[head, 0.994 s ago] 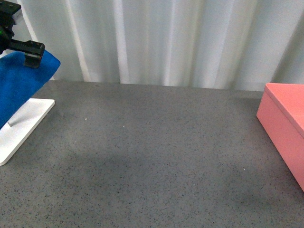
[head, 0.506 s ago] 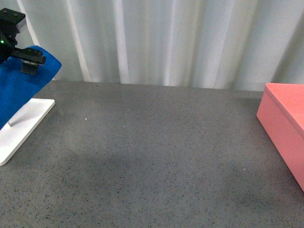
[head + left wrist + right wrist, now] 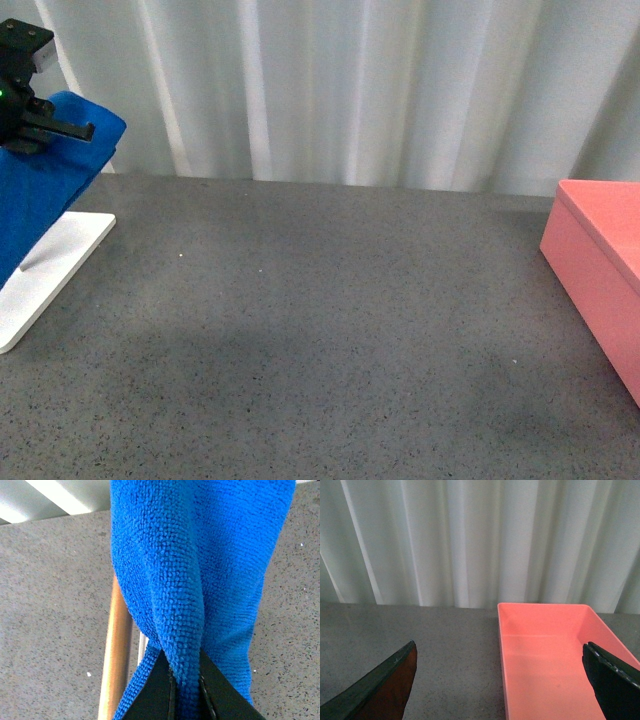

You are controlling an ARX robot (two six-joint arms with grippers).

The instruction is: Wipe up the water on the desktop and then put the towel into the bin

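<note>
The royal-blue towel [image 3: 45,185] hangs at the far left of the front view, draped over a rack. My left gripper [image 3: 40,125] is shut on its upper fold. In the left wrist view the towel [image 3: 200,570] bunches into a thick fold pinched between the black fingers [image 3: 150,695], beside a wooden rod [image 3: 117,650]. The salmon-pink bin [image 3: 600,260] stands at the right edge of the dark grey desktop [image 3: 320,330]. In the right wrist view the bin [image 3: 550,655] lies open and empty, and my right gripper [image 3: 502,690] is open above its near left wall. No water shows on the desktop.
A white flat rack base [image 3: 45,270] lies on the desktop at the left under the towel. White pleated curtains [image 3: 340,90] close off the back of the desktop.
My left gripper has closed on the towel's top fold. The bin and the rack have stayed put.
</note>
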